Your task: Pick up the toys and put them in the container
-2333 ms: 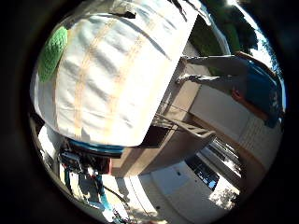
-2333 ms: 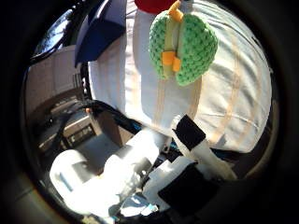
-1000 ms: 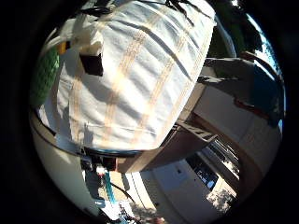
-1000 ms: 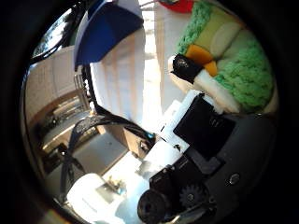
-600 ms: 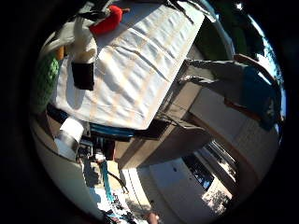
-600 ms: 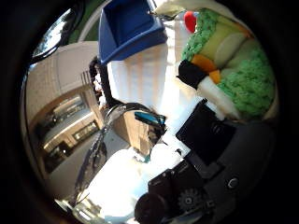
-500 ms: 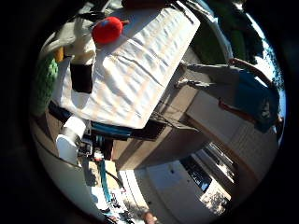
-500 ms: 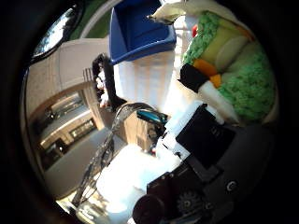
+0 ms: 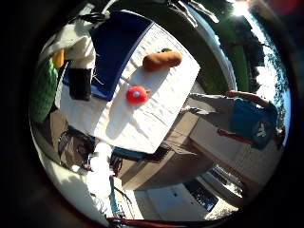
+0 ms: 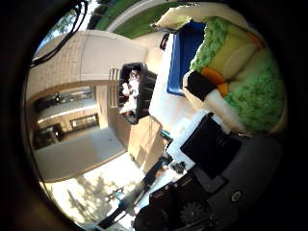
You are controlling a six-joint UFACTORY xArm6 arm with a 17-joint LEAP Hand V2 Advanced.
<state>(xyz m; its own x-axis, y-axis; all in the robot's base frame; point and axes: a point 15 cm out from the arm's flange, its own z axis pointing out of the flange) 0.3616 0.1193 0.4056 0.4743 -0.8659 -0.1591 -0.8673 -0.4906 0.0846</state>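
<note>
My right hand (image 10: 214, 144) is shut on a green knitted toy (image 10: 243, 79) with a yellow belly and orange parts, and holds it high above the table. A black fingertip (image 10: 200, 87) presses on the toy. The toy's green edge (image 9: 45, 90) and a white and black finger (image 9: 81, 68) also show in the little finger side view. Below on the striped cloth (image 9: 166, 109) stands a blue container (image 9: 119, 43). A red toy (image 9: 138, 94) and an orange-brown toy (image 9: 161, 60) lie on the cloth beside it.
The table's edge (image 9: 142, 150) drops to a paved floor. A building wall (image 10: 87, 115) and a black object (image 10: 135, 87) lie beyond the table in the thumb side view.
The hand has risen with the green toy in its fingers. The table now looks smaller and farther away, and the orange-brown toy has come into view.
</note>
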